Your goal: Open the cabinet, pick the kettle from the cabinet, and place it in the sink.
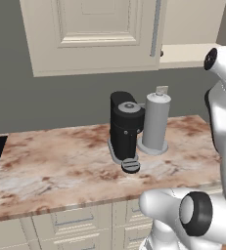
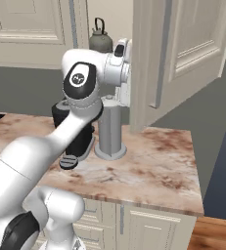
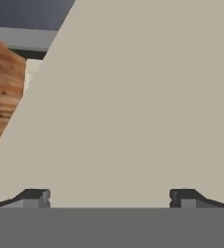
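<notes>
Kettle sat upright in cabinet, door open | claw spread wide, empty, facing door panel | kettle behind claw

Before me runs a grey wall above a brown-veined marble counter, cream drawers beneath it, and wooden floor off to my right.

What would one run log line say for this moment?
cabinet door: open | kettle: on shelf inside | end effector: open, empty, facing door | sink: pending
</notes>
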Controlling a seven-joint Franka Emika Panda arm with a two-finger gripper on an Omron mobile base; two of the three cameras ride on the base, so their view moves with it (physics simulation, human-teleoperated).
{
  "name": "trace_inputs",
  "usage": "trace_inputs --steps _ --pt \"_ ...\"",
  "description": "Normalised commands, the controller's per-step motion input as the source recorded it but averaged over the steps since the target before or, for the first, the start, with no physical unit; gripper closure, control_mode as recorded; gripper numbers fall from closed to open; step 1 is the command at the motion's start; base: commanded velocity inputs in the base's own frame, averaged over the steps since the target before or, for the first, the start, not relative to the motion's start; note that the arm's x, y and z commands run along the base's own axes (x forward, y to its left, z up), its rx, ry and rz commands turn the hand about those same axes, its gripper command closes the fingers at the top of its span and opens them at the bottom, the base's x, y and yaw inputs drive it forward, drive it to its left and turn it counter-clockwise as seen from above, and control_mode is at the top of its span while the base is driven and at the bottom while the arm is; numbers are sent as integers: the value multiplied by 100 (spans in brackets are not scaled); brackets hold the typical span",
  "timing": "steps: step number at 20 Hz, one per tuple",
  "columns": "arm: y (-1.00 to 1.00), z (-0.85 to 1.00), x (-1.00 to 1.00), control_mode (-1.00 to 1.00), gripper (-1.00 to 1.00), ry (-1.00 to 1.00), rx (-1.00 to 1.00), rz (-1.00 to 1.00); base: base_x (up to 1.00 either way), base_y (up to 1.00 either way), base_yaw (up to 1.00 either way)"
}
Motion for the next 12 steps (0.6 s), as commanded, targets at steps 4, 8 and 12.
trace_inputs --steps 4,8,12 --pt "-77 2 -33 -100 -100 -5 1 -3 0 0 0" --pt "-66 1 -22 -100 -100 -9 5 0 0 0 0" --pt "-38 0 -4 -100 -100 -7 6 0 0 0 0"
